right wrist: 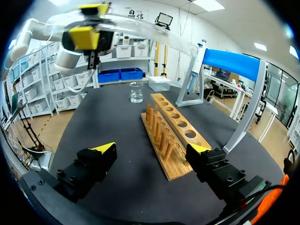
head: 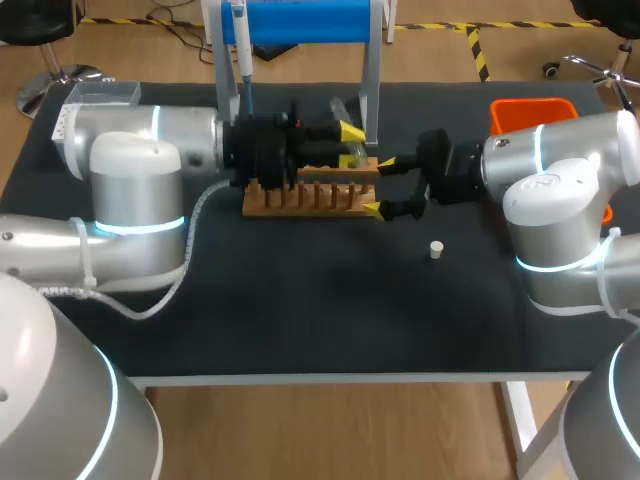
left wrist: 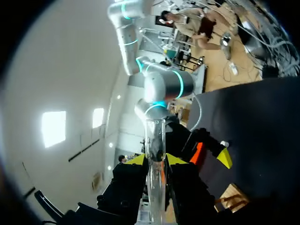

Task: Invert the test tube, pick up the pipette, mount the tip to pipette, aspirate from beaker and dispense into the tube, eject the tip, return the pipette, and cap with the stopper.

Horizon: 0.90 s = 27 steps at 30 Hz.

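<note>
1 beaker (right wrist: 136,92), right wrist view only

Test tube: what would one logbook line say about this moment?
left claw: shut on test tube, above rack | right claw: open, at rack's end | stopper: on table | pipette: on stand

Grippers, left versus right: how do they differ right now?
The left gripper is shut on the test tube; the right gripper is open and empty. The left gripper is held up above the table; the right gripper sits low at the end of the wooden rack. The left gripper's fingers are close together, the right gripper's spread wide. Both have yellow tips.
</note>
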### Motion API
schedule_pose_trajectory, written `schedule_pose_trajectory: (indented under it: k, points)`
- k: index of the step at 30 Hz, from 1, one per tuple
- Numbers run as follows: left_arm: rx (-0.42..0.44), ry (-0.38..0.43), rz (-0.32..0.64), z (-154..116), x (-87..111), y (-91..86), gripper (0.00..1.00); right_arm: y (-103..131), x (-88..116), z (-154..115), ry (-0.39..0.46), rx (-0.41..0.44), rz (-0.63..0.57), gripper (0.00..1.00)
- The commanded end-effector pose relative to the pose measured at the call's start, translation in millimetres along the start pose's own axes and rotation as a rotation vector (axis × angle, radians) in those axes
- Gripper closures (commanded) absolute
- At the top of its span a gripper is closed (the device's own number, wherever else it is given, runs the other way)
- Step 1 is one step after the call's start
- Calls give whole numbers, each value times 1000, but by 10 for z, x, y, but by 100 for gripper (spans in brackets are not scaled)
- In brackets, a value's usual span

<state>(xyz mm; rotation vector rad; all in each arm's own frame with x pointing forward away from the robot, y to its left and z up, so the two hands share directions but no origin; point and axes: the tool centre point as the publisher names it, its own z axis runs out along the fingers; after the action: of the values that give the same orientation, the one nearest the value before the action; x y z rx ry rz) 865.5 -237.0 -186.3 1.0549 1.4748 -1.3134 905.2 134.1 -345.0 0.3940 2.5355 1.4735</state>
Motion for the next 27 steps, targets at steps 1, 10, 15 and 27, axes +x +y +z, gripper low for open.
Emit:
schedule_pose_trajectory:
  k: [1,10,15,27]
  points:
    - [91,8,-224,-43,-104,193,100,-4,-5,-7,2,-1,-1,0]
    - [165,70,-469,-18,-129,308,100,-4,-5,-7,2,-1,-1,0]
    - [135,115,-477,-32,-132,305,100,-4,-5,-7,2,-1,-1,0]
    - [135,115,-477,-32,-132,305,100,-4,-5,-7,2,-1,-1,0]
